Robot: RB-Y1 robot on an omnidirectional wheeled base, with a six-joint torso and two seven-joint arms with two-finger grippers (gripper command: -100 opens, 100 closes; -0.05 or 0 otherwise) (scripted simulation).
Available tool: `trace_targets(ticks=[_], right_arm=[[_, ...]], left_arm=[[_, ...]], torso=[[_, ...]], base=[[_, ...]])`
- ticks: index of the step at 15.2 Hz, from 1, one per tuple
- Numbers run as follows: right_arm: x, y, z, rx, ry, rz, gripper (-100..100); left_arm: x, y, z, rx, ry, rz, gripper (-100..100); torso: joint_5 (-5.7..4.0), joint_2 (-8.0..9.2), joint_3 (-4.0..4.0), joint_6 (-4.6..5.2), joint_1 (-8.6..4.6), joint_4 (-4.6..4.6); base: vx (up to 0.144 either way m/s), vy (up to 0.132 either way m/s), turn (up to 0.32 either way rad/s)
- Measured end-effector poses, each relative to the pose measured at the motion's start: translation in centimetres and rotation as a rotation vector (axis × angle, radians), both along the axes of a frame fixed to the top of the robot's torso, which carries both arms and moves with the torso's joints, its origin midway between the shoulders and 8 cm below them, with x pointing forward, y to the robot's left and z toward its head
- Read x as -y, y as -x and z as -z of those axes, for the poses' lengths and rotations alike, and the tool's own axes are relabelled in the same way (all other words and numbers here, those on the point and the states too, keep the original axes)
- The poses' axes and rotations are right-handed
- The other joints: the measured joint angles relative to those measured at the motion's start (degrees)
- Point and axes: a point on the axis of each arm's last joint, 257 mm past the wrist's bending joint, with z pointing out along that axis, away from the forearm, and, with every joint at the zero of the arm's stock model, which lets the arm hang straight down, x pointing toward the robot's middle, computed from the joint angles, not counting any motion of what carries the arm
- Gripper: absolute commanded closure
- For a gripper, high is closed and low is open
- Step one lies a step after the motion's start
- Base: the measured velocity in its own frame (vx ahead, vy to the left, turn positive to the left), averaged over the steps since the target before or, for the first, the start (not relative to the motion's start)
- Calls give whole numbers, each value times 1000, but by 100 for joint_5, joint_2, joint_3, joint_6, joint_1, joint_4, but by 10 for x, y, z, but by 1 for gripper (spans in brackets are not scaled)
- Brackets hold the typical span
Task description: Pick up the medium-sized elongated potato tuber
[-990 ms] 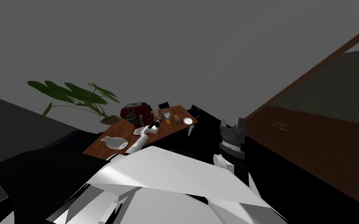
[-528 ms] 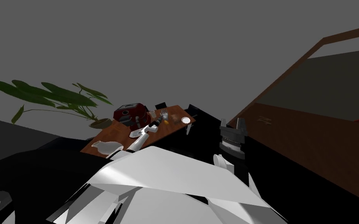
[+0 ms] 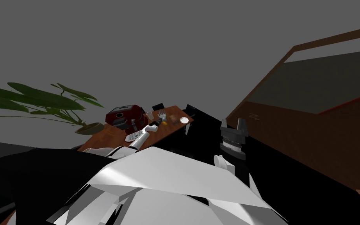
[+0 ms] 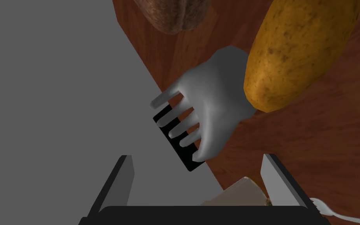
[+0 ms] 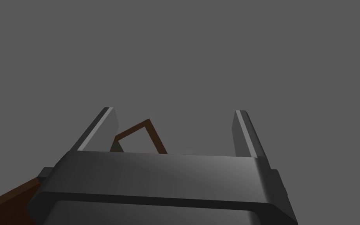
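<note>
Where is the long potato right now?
In the left wrist view the potato lies on the brown table, just ahead of the open left gripper, next to a grey hand-shaped thing.

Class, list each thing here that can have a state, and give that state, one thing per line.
Left gripper, open, empty.
Right gripper, open, empty.
Potato, lying on the table, not gripped.
Glove, lying at the table's edge beside the potato.
</note>
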Motion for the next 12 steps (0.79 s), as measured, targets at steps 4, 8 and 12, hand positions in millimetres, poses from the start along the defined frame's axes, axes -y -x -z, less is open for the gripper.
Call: trace_targets(ticks=[4, 8, 12], right_arm=[[0, 0, 0, 0, 0, 0, 0], [0, 0, 0, 0, 0, 0, 0], [0, 0, 0, 0, 0, 0, 0]], left_arm=[[-14, 11, 27, -94, 11, -39, -100], [-30, 20, 47, -183, 24, -75, -100], [-46, 33, 66, -277, 39, -117, -100]], torso=[[0, -2, -1, -3, -1, -1], [0, -4, -2, -3, 1, -1], [1, -6, -3, -3, 2, -2]], base=[[-9, 10, -154], [-6, 12, -123], [-3, 16, -167]])
